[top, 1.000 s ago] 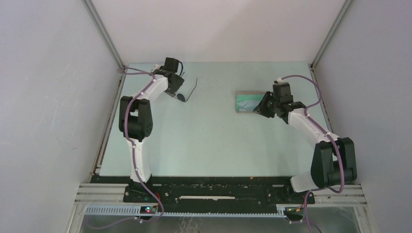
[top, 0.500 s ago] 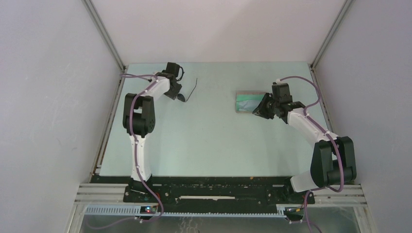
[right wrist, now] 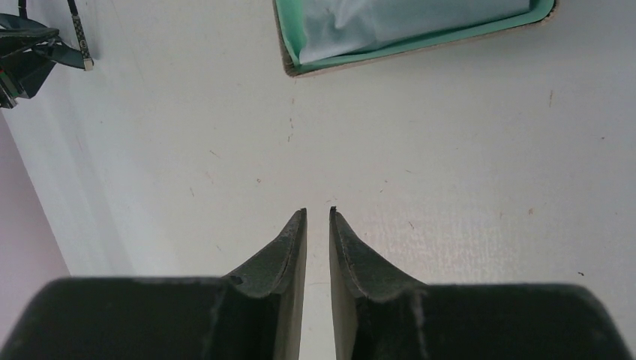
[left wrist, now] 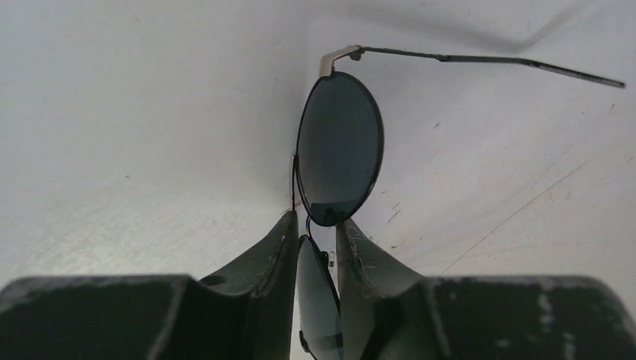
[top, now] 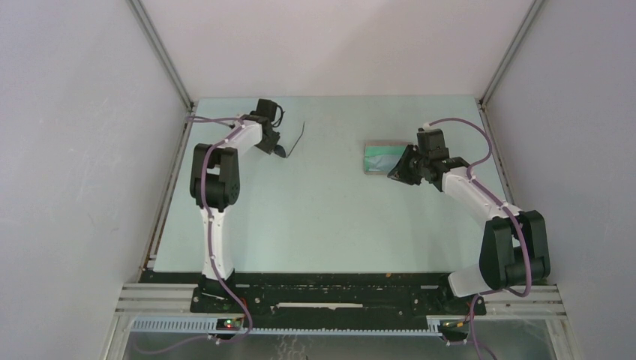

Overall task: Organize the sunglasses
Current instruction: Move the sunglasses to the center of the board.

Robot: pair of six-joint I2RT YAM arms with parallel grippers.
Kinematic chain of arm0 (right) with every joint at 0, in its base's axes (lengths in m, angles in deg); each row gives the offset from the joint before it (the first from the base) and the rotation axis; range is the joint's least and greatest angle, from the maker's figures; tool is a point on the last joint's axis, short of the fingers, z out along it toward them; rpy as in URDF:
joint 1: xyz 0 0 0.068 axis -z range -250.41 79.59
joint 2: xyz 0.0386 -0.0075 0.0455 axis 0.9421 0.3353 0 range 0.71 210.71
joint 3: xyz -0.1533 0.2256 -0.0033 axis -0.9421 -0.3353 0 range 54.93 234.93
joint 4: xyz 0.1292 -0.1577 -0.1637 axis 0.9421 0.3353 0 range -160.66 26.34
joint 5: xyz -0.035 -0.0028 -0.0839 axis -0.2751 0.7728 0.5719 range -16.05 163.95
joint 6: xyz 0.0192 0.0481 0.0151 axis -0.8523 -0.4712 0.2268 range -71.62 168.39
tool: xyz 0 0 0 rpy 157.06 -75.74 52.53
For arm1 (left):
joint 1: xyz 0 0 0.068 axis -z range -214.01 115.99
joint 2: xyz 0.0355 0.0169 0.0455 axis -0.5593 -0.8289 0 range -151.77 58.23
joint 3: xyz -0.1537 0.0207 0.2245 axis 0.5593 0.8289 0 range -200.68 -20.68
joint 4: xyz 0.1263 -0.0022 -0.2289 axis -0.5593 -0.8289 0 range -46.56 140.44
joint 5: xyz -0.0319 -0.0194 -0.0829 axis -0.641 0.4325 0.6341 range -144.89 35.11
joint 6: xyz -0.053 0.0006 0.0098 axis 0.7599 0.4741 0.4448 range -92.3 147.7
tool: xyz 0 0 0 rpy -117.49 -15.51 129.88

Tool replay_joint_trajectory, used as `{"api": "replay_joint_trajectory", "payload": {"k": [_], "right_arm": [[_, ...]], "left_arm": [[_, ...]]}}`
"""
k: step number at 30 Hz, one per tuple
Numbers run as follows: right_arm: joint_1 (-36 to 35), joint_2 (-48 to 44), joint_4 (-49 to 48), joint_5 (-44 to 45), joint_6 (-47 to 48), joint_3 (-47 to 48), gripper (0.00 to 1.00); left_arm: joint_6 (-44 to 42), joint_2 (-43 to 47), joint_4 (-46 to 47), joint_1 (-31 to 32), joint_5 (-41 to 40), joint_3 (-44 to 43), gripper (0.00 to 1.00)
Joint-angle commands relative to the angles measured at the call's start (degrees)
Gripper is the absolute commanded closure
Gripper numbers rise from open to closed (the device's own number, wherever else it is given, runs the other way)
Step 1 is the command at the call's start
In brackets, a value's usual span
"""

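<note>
Sunglasses (left wrist: 339, 146), one pair, far left on the desk (right wrist: 450, 187), one lens between the left hand's closing fingers. One case (right wrist: 450, 37) holding one cloth (right wrist: 405, 19) lies right, near the narrow, empty right hand (right wrist: 318, 214).

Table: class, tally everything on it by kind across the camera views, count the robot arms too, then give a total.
sunglasses: 1
case: 1
cloth, lying in the case: 1
robot arms, the left arm and the right arm: 2
Total: 5
</note>
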Motion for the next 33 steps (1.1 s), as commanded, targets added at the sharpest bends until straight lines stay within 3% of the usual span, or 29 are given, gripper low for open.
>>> {"api": "replay_joint_trajectory", "payload": {"k": [1, 6, 18, 26, 33], "right_arm": [[-0.99, -0.69, 0.38, 0.57, -0.28, 0.09, 0.76], [-1.31, -1.67, 0.47, 0.7, -0.39, 0.09, 0.76], [-3.4, -2.56, 0.03, -0.06, -1.27, 0.09, 0.76], [-5.53, -2.55, -0.87, -1.37, -1.8, 0.09, 0.76], [-7.53, -1.31, -0.78, -2.6, -0.68, -0.22, 0.76]], "left_arm": [[-1.72, 2.44, -1.78, -0.39, -0.05, 4.27, 0.72], [-4.05, 5.54, -1.25, -0.12, 1.37, 7.79, 0.79], [-16.3, 18.66, 0.02, 5.78, 4.3, 21.82, 0.81], [-21.02, 27.67, -3.84, 16.94, 1.89, 29.06, 0.81], [-22.24, 28.66, -4.93, 27.33, 0.19, 31.83, 0.79]]}}
